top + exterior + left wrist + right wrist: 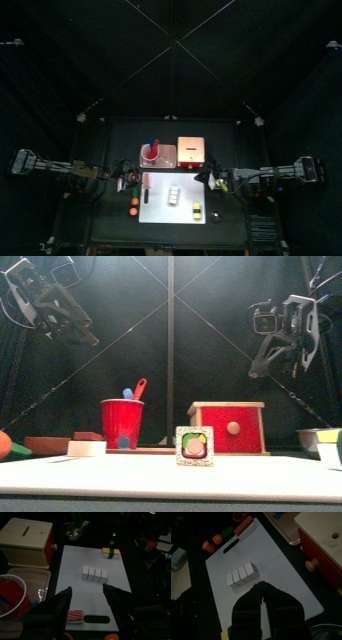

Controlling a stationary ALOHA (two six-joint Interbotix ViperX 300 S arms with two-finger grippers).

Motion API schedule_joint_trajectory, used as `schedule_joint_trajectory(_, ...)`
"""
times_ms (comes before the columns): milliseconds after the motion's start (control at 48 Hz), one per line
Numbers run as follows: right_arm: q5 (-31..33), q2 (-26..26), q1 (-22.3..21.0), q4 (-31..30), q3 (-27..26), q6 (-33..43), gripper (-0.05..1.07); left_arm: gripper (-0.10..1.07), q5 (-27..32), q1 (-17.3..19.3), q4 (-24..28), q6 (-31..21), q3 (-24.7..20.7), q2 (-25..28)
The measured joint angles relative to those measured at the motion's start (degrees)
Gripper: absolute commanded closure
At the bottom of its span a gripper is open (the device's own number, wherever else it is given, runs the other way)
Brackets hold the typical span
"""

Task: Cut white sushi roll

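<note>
The white sushi roll (pixel 175 196) (pixel 94 573) (pixel 242 575) is a short row of white slices lying in the middle of the pale cutting board (pixel 156 210) (pixel 77 557) (pixel 278 557). Left of the board, my left gripper (pixel 86 589) (pixel 123 181) hangs raised and open, holding nothing. My right gripper (pixel 260 587) (pixel 210 179) hovers above the board's right part, shut and holding nothing. Its fingertips point at the roll, a little short of it. In the front view both grippers hang high above the table.
On the board's right edge lies a yellow-green piece (pixel 110 553) (pixel 197 209). Red-orange pieces (pixel 219 538) lie left of the board, and a red-and-white piece (pixel 75 615) lies on its left part. Behind the board stand a red cup (pixel 122 421) and a red box (pixel 227 426).
</note>
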Motion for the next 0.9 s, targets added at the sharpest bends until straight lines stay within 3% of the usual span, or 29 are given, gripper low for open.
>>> schedule_joint_trajectory(208,-0.09,0.88,-0.26,0.09,-0.79,0.00,0.84,0.10,0.00,0.18,0.00,-0.09,0.53,0.00)
schedule_joint_trajectory(375,1.93,2.81,-1.58,1.32,-6.06,-0.09,0.84,0.10,-0.44,0.26,0.09,0.00,0.44,-0.44)
schedule_joint_trajectory(688,25.14,10.90,-4.92,-3.16,-25.93,-0.97,0.83,0.10,-0.44,2.20,0.53,0.00,0.44,-1.14)
schedule_joint_trajectory(896,34.19,15.56,-7.03,-5.19,-35.95,-2.11,0.82,0.10,-0.44,4.13,0.53,0.00,0.62,-1.14)
